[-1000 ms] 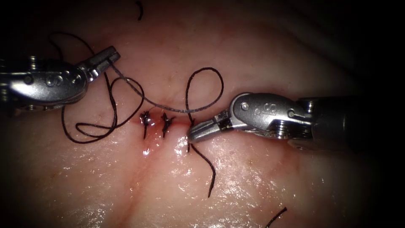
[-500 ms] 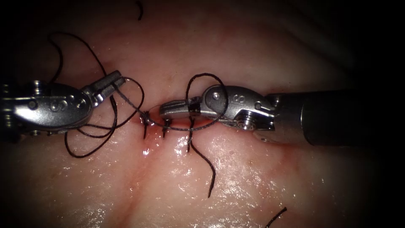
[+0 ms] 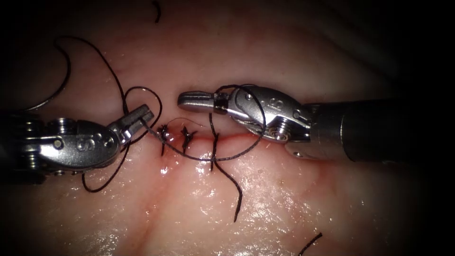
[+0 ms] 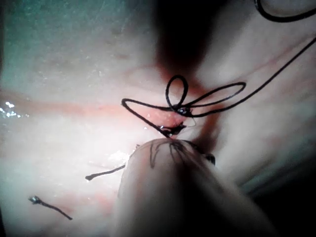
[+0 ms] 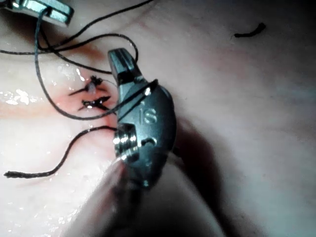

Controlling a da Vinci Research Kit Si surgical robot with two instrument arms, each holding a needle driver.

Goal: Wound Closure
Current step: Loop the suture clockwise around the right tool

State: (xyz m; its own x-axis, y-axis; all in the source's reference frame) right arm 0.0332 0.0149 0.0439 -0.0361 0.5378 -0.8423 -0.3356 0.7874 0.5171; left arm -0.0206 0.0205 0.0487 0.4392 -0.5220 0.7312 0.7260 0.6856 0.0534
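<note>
On the tissue (image 3: 265, 199) the cut (image 3: 237, 138) shows as a short red line with two knotted stitches (image 3: 164, 132) (image 3: 187, 135) at its left end. A third stitch (image 3: 214, 148) crosses the cut, and its free tail (image 3: 235, 199) trails toward the front. My left tool (image 3: 137, 118) is shut on the black thread (image 3: 189, 159) just left of the knots. From there the thread sags below the cut and loops up around my right tool (image 3: 194, 100). That tool's jaws are shut on nothing, just above the cut. In the right wrist view the thread (image 5: 138, 94) lies across the right tool (image 5: 121, 61). A thin grey arc (image 3: 52, 97) at far left may be the needle, lying free.
Slack thread (image 3: 102, 182) loops around and under the left tool's wrist. Cut ends of thread lie at the top (image 3: 157, 12) and at the front right (image 3: 310, 243). Red fluid tints the cut. The left wrist view shows thread loops (image 4: 177, 106) over the cut.
My right tool has moved left and up across the cut, and the thread loop now wraps around it. My left tool has moved down and right with the thread.
</note>
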